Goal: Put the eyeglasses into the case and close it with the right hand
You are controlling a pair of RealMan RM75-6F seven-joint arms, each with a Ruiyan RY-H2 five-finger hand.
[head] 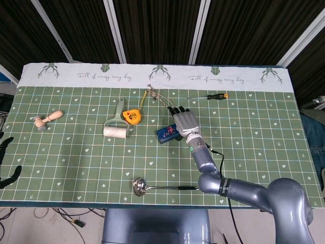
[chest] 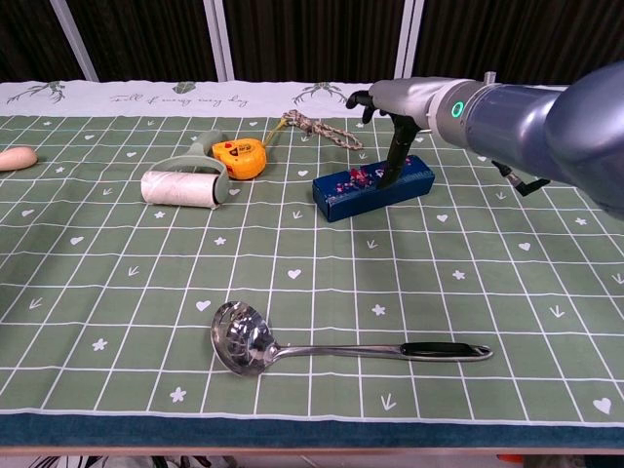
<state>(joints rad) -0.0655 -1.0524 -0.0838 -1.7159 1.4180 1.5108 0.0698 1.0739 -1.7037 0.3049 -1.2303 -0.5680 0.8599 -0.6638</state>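
Right hand: the right hand (chest: 395,127) hangs palm-down over the blue case (chest: 373,187), fingers pointing forward and roughly level, their tips in the air beyond the case, only the thumb hanging down; it holds nothing.
Left hand: only dark fingertips of the left hand (head: 6,160) show at the left edge of the head view; I cannot tell how they are set.
Case: lying flat near the middle of the table (chest: 507,322), lid apparently down or nearly so, with a red pattern on top.
Eyeglasses: not to be seen anywhere (probably inside the case already, though that is a guess).
Step in hand: likely reaching to grasp the case by its right end.
How to do it well: lower the open hand around the case's right end, close thumb and fingers evenly so the case does not tip or skid on the cloth, and lift only once the grip is firm.
Writing: the pale strip of the tablecloth (head: 152,76) carries cursive script between antlered deer heads, too small to read with confidence; the yellow tape measure (chest: 239,157) shows no legible brand.
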